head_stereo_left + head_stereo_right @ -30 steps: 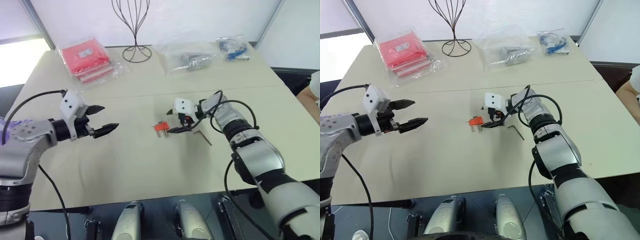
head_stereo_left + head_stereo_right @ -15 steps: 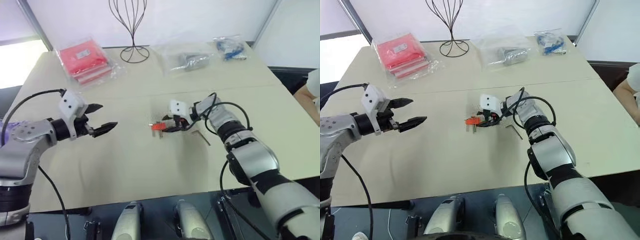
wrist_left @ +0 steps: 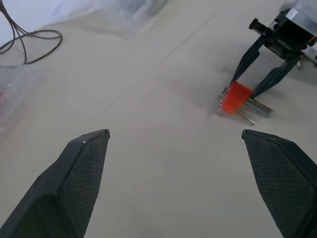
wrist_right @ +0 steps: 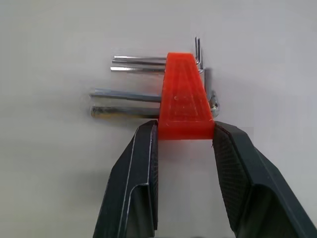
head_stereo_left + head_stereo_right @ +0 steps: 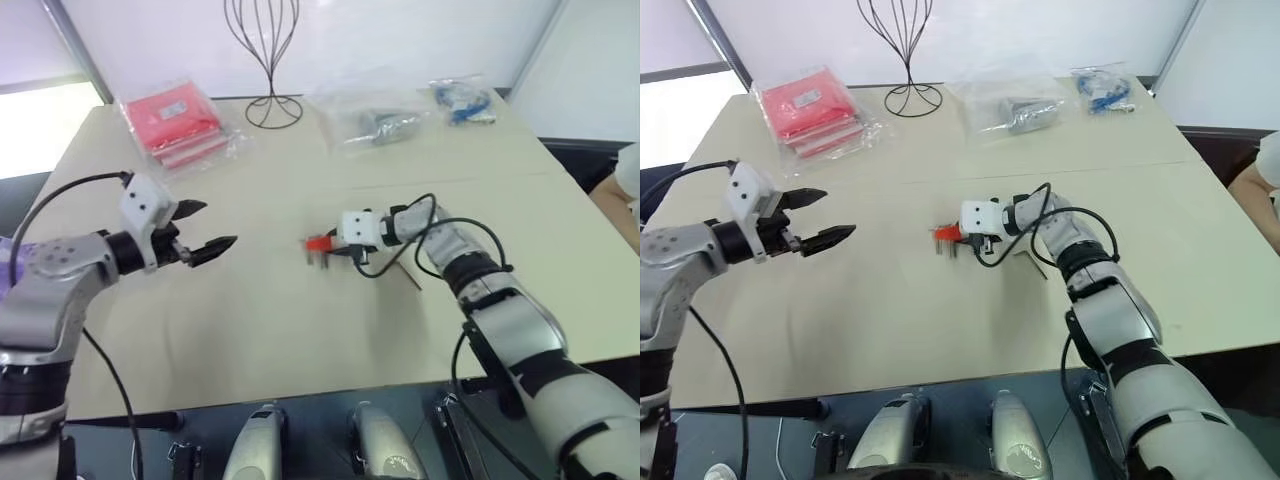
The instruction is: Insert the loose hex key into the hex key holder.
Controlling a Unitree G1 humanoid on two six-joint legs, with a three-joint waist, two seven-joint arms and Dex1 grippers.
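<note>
The hex key holder (image 4: pixel 185 96) is a small orange block with several short metal keys sticking out of it, lying flat near the table's middle (image 5: pixel 318 243). My right gripper (image 4: pixel 185 126) is shut on the block's near end, one black finger pressed to each side; the left wrist view also shows this grip on the holder (image 3: pixel 236 97). The loose hex key (image 5: pixel 405 272), a thin dark L-shaped rod, lies on the table just right of that hand, under its cable. My left gripper (image 5: pixel 215 225) hovers open and empty over the table's left side, pointing toward the holder.
Red plastic-wrapped packets (image 5: pixel 170 120) lie at the back left. A black wire stand (image 5: pixel 268 60) rises at the back centre. A clear bag with dark parts (image 5: pixel 375 122) and a bag with blue parts (image 5: pixel 462 100) lie at the back right. A person's sleeve (image 5: pixel 630 170) shows at the right edge.
My right gripper has rolled, shifted a little left and closed from wide open onto the holder's end. The left gripper has kept its place, open.
</note>
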